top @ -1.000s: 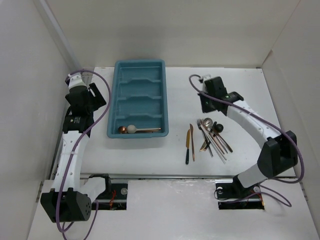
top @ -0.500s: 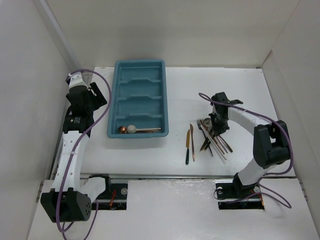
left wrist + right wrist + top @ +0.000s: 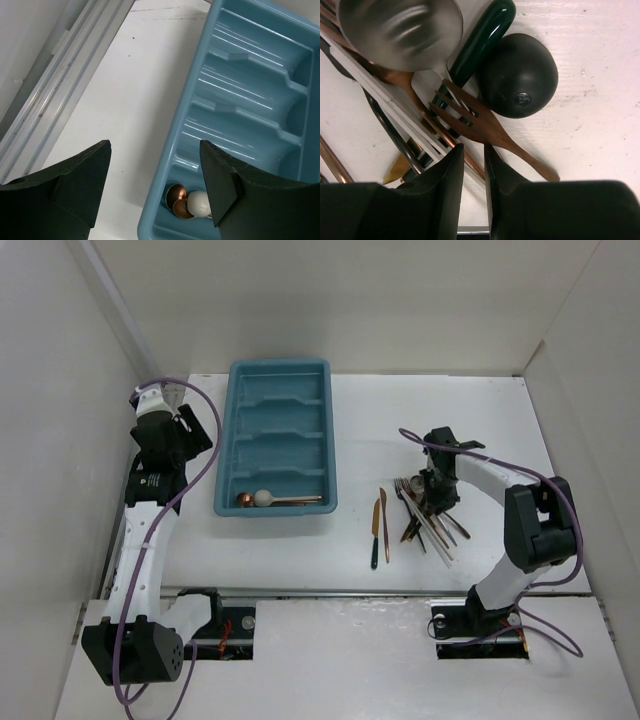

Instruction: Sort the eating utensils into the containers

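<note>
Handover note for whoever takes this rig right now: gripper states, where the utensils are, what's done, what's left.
Left gripper: open, empty, over the tray's left edge.
Right gripper: fingers almost together, low over the utensil pile; I cannot tell whether it grips anything.
Done: a few spoons lie in the tray's nearest compartment; the other three compartments hold nothing.
Left: the pile and two knives beside it, all on the table.

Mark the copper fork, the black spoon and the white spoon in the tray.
copper fork (image 3: 486, 126), right wrist view, base of its tines.
black spoon (image 3: 517, 75), right wrist view, middle of its bowl.
white spoon (image 3: 199, 203), left wrist view, middle of its bowl.
</note>
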`<state>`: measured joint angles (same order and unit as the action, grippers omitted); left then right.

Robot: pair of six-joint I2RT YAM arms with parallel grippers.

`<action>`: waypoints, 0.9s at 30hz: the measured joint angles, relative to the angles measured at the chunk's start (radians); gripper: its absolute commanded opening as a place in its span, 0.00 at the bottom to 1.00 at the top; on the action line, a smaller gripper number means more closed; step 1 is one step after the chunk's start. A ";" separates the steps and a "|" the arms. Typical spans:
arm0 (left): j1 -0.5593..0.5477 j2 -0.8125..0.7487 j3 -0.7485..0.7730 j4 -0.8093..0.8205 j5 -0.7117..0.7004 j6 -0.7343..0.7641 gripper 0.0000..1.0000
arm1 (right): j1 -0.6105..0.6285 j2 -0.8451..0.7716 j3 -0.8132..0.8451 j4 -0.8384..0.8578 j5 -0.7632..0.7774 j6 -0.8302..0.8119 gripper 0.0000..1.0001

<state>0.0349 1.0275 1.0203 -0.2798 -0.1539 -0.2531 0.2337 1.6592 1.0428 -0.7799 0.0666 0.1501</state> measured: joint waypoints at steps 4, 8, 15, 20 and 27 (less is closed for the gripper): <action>0.000 0.000 0.000 0.000 0.000 0.000 0.69 | -0.028 0.000 -0.002 0.004 0.007 -0.005 0.28; 0.007 0.000 0.000 0.000 0.000 0.000 0.69 | -0.062 0.013 -0.013 0.009 0.023 -0.016 0.28; 0.013 0.000 0.000 0.004 0.000 0.000 0.69 | -0.068 0.045 -0.003 0.010 0.024 -0.041 0.11; 0.013 0.000 0.000 0.007 -0.005 0.001 0.69 | -0.068 0.052 0.005 0.003 0.019 -0.050 0.00; 0.013 -0.002 -0.016 0.010 -0.004 0.001 0.69 | -0.041 0.000 0.039 -0.032 0.016 -0.069 0.00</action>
<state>0.0475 1.0260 1.0046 -0.2699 -0.1581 -0.2523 0.1925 1.6596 1.0821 -0.8120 0.0830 0.0814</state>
